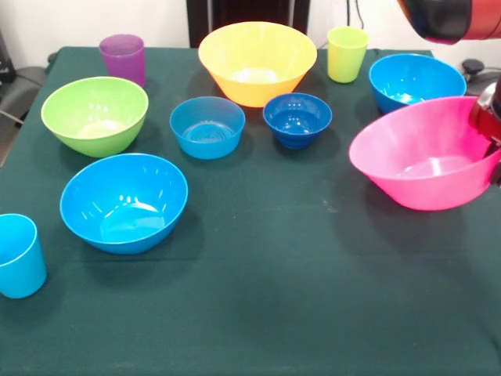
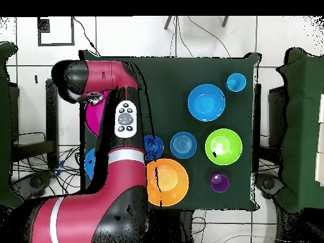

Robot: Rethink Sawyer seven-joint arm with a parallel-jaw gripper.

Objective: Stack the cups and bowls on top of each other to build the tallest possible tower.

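The big pink bowl [image 1: 423, 153] is at the right of the front view, tilted, with its right rim raised to my gripper [image 1: 491, 149], which shows only partly at the picture's edge and grips that rim. In the overhead view the arm hides most of this bowl [image 2: 93, 117]. The big orange bowl [image 1: 257, 59] stands at the back, with the small dark-blue bowl [image 1: 297, 117] just in front of it. All bowls stand apart. The purple cup [image 1: 123, 57], the yellow-green cup [image 1: 347, 53] and the light-blue cup [image 1: 17, 254] stand upright and alone.
A green bowl [image 1: 94, 113], a small light-blue bowl [image 1: 207, 125] and two medium blue bowls [image 1: 124, 200] [image 1: 415, 78] stand on the dark green tablecloth [image 1: 274, 298]. The arm [image 2: 120, 126] reaches over the table's side in the overhead view.
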